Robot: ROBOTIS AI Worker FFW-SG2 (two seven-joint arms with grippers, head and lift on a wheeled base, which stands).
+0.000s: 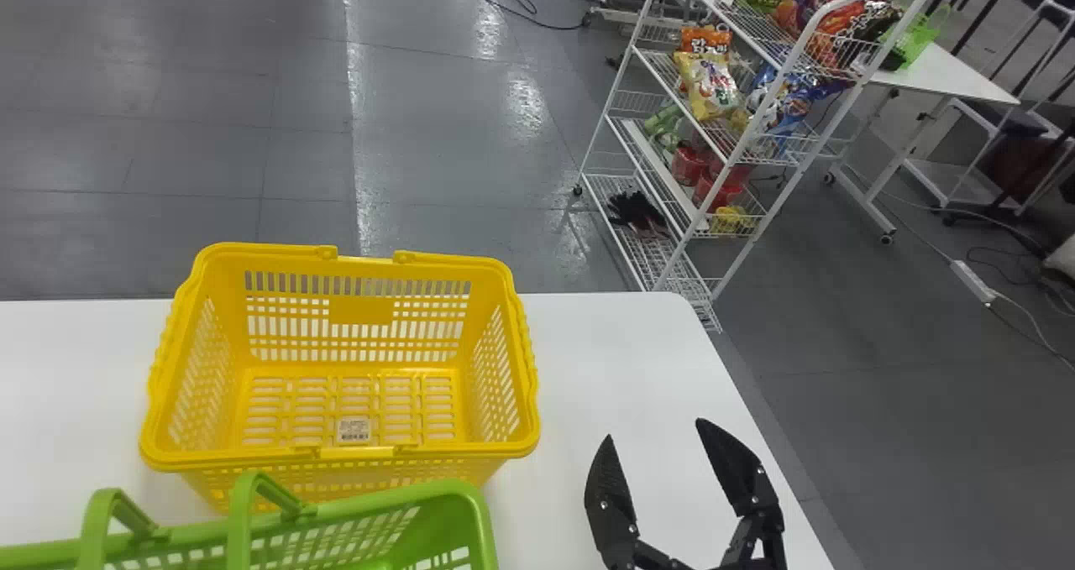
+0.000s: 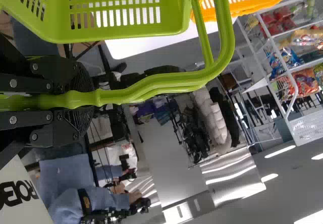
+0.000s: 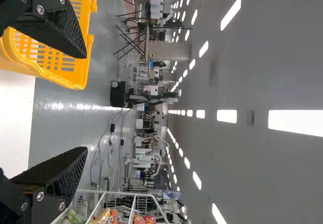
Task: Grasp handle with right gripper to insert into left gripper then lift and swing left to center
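Handle [image 2: 151, 87] clamped in L gripper [image 2: 86, 101]; R gripper [image 1: 653, 429] wide open.

Bright, cool-white indoor light comes from overhead: in the right wrist view, rows of ceiling lights [image 3: 298, 122] burn out to pure white against a dimmer grey ceiling [image 3: 262, 47]. In the head view, the glossy floor [image 1: 210, 159] throws back elongated patches of glare, and the white tabletop [image 1: 621, 360] is bright enough to lose nearly all surface detail. The yellow basket [image 1: 361, 301] is evenly lit inside, its outer front wall darker beneath the rim. In the left wrist view, pale highlights run along the green handle [image 2: 174, 78], and more lights glare from the ceiling
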